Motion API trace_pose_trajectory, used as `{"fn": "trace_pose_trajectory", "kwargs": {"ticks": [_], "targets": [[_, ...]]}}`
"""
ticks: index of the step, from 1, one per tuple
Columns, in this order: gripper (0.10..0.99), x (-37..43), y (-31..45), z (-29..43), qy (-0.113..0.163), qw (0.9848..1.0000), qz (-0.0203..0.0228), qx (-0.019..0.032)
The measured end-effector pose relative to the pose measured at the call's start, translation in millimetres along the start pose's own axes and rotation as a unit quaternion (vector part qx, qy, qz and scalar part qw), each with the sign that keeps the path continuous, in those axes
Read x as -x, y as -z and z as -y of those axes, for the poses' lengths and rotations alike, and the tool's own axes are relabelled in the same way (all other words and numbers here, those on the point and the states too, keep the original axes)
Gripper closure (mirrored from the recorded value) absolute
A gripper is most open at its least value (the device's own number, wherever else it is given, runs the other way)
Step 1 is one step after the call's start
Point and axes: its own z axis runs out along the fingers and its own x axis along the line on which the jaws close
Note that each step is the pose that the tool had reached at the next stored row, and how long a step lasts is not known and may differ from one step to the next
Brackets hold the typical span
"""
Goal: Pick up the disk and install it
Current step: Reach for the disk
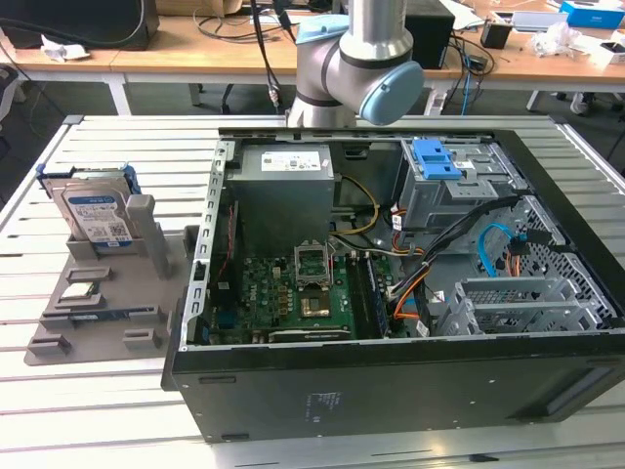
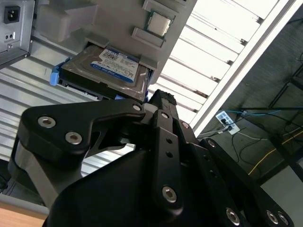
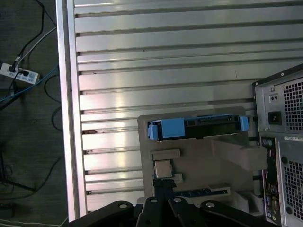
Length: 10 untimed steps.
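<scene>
Well, end effector [image 3: 163,184]: my black fingers [image 2: 163,109] are pressed together, gripping nothing; I hang above the holder.
Holder [image 3: 199,161]: grey plastic block with slots, a small square silver chip [image 3: 163,169] lying on it.
Disk [image 1: 96,213]: flat silver hard drive, white-and-blue label, blue plastic carrier; standing on edge in a holder slot, apart from me.
Surface [image 1: 107,410]: slatted metal, holder toward the exterior view's left.
Case [image 1: 391,391]: open black computer tower, just beside the holder.
</scene>
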Motion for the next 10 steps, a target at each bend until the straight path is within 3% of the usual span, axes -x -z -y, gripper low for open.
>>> {"fn": "trace_pose_trajectory", "kwargs": {"ticks": [10], "targets": [[0.980, 0.0, 0.0, 0.0, 0.000, 1.0000, 0.0000, 0.0000]]}}
